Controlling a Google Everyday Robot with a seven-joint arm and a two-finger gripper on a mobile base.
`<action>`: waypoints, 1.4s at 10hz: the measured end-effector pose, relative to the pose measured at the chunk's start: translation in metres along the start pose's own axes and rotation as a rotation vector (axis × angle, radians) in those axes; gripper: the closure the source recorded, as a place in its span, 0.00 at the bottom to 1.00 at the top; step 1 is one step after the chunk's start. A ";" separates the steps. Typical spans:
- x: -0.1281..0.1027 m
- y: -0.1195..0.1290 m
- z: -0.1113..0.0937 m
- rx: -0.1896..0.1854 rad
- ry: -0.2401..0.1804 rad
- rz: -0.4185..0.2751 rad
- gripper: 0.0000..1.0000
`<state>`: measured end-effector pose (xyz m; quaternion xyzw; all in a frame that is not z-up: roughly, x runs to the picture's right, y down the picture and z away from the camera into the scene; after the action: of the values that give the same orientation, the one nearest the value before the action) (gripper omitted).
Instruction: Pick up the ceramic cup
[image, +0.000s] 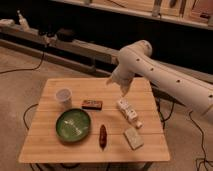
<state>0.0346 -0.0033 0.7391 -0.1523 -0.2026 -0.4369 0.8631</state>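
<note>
The ceramic cup (63, 96) is small, white and handleless, and stands upright on the left part of the wooden table (50, 145), just above the green bowl (73, 124). My gripper (123, 90) hangs at the end of the white arm (160, 75), over the table's upper middle-right, well to the right of the cup and apart from it. It holds nothing that I can see.
A small brown box (92, 104) lies right of the cup. A white packet (128, 111) lies below the gripper, a red-brown oblong item (103, 136) and a pale block (133, 138) near the front edge. Cables run on the floor; a dark shelf stands behind.
</note>
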 end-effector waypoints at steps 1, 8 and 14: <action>-0.014 -0.029 0.009 0.018 -0.003 -0.092 0.35; -0.022 -0.095 0.040 0.084 -0.076 -0.211 0.35; -0.035 -0.127 0.063 0.048 -0.113 -0.252 0.35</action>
<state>-0.1015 -0.0241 0.7886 -0.1293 -0.2787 -0.5277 0.7919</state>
